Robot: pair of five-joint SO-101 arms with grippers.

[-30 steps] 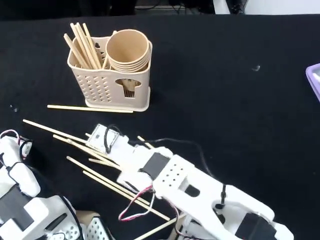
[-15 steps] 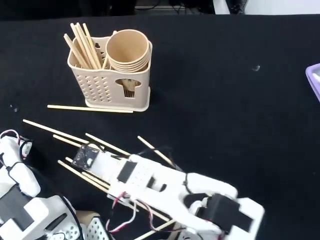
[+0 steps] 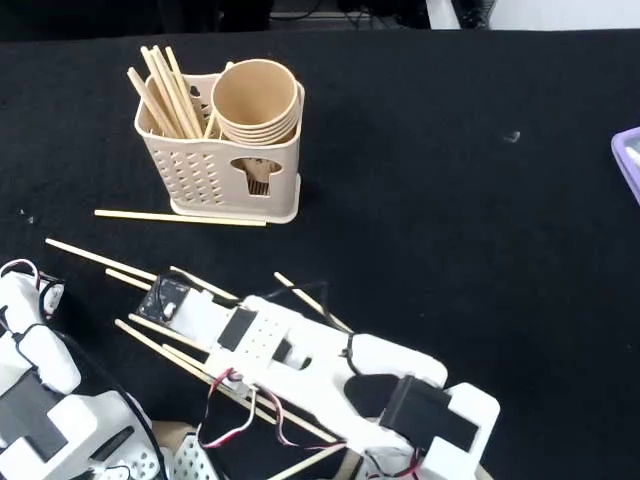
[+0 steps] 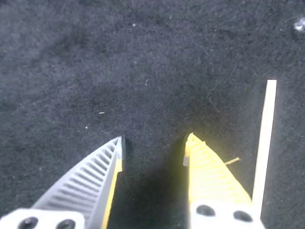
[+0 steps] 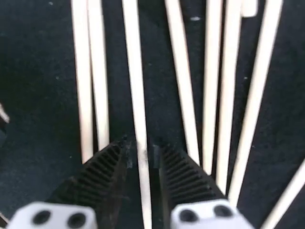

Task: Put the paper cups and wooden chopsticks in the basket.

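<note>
Cups (image 3: 255, 95): stacked upright in the basket's (image 3: 215, 172) right compartment, at the far left of the table.
Basket sticks (image 3: 163, 85): a bundle standing tilted in the left compartment, beside the cups.
Lone stick (image 3: 180, 216): flat on the cloth (image 3: 450, 260), just in front of the basket's foot.
Loose sticks (image 3: 100, 257): scattered on the cloth near the front left, well apart from the basket; several run under the right arm. From the right wrist they lie roughly side by side (image 5: 219, 71).
Right claw (image 3: 162, 296): down among the loose sticks. Its jaws are slightly apart (image 5: 141, 149), one on each side of the middle stick (image 5: 136, 86); a thin dark gap shows on both sides, so it is not pinched.
Left claw (image 4: 152, 143): jaws spread wide, nothing between them, low over bare cloth. The side stick (image 4: 265, 143) lies just beside the yellow jaw.
Left arm (image 3: 40, 395): at the front left corner, near the ends of the loose sticks.
Purple tray (image 3: 628, 158): at the table's right edge, well apart from everything else.
</note>
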